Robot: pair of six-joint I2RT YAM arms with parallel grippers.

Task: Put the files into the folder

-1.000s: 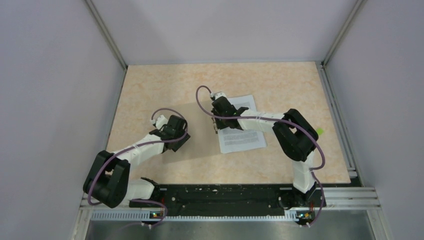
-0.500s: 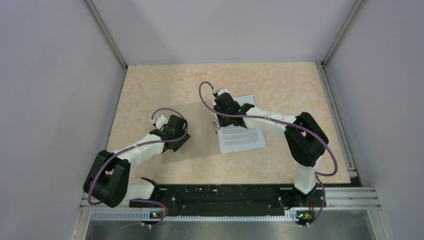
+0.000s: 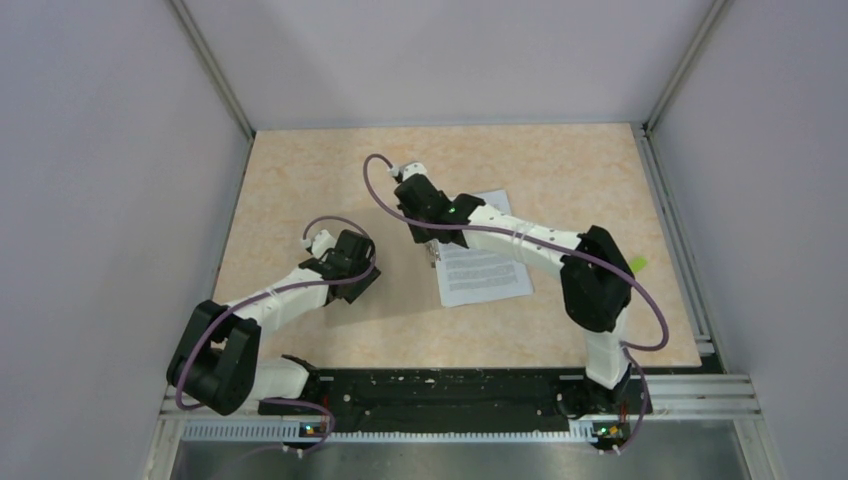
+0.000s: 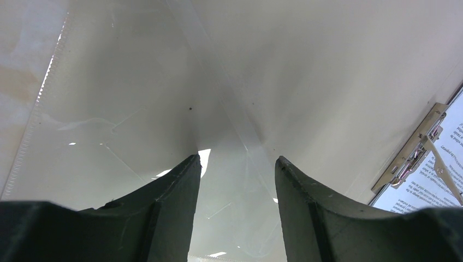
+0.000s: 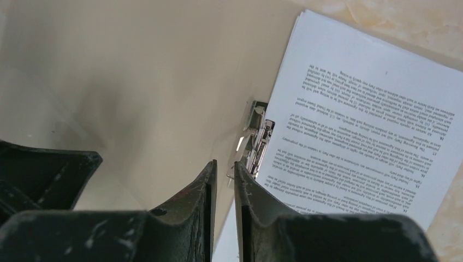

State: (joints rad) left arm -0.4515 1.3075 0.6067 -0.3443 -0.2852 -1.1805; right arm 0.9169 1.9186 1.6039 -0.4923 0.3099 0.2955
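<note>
Marbled tabletop (image 3: 300, 180), right hand (image 5: 224, 166) shifted left off files (image 3: 485, 272)

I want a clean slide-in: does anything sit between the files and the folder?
Only a metal clip. It lies along the left edge of the files, between them and the bare face of the folder. The right gripper hangs close by it, and contact is unclear. Nothing else visible stands there.

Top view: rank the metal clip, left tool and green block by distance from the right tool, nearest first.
1. Metal clip, just base-side of the right tool, at the files' left edge.
2. Left tool, farther out to the left.
3. Green block, far off at the right.
</note>
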